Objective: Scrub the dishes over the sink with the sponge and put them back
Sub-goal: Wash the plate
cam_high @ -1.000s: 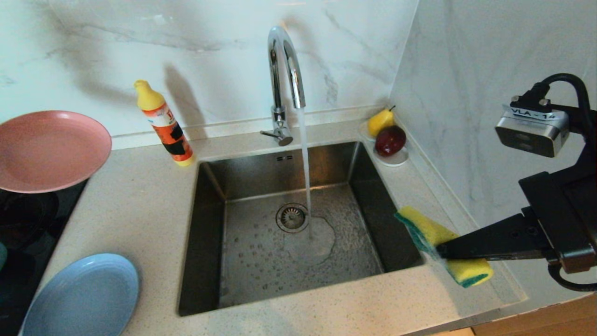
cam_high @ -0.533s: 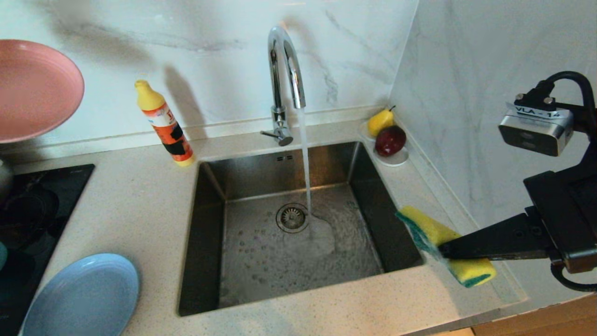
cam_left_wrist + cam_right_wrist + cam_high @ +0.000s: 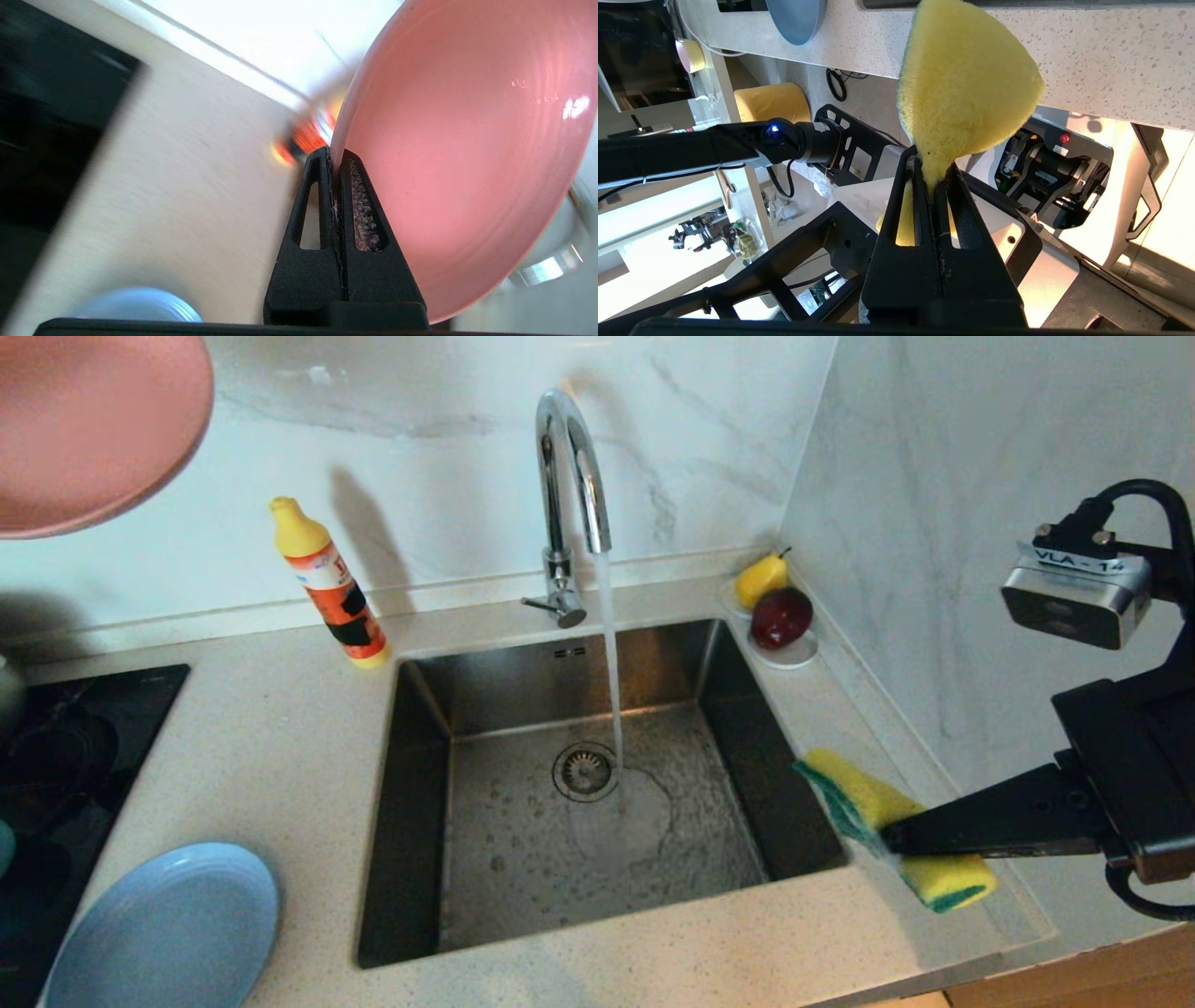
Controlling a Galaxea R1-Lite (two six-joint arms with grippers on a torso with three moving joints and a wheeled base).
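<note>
The square steel sink (image 3: 597, 784) sits sunk in a speckled pale counter (image 3: 271, 747), water running from the tall chrome tap (image 3: 569, 485) onto its wet floor beside the round drain. High at the far left, the glossy pink plate (image 3: 93, 425) hangs in the air, cut off by the frame edge; the left gripper (image 3: 337, 161) is clamped tight on its rim. A smooth light blue plate (image 3: 163, 929) lies at the near left. Right of the sink, the right gripper (image 3: 933, 179) pinches the porous yellow sponge (image 3: 887, 826), squeezing it narrow. An orange bottle (image 3: 331, 588) stands far left of the tap; the teal bowl is barely visible.
</note>
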